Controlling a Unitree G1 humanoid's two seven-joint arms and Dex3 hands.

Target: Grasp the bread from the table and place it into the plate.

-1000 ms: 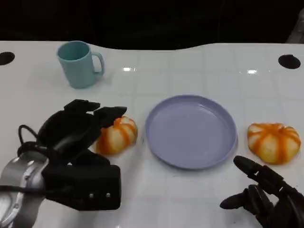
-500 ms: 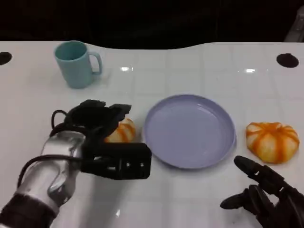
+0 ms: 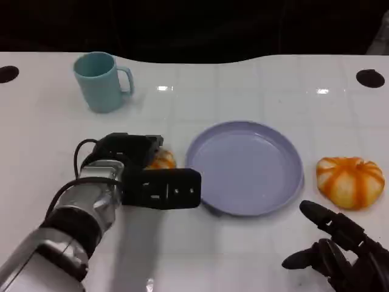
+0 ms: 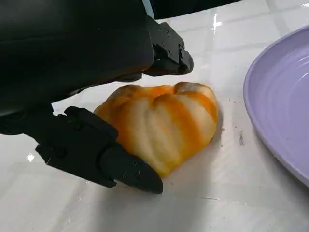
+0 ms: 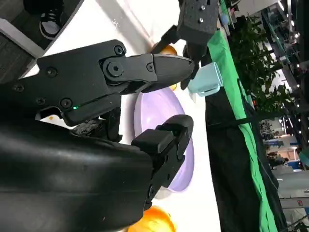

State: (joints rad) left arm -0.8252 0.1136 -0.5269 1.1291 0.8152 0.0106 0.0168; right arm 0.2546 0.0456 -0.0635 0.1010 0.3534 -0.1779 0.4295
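Two buns sit on the desk; my left hand (image 4: 96, 96) cups the nearer bread (image 4: 161, 123), fingers either side but not yet clamped, just beside the plate (image 3: 243, 167). My right hand (image 3: 340, 255) rests unclenched, empty, near the front edge.

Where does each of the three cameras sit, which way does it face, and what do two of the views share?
Head view: high on the robot, facing down at the table; shows cup, plate, both bread rolls, and both arms.
Left wrist view: behind the left robot hand, facing the near bread roll between its fingers, beside the plate's rim.
Right wrist view: behind the right robot hand, turned sideways, facing across the plate towards the cup.
Shared: all three views show the plate.
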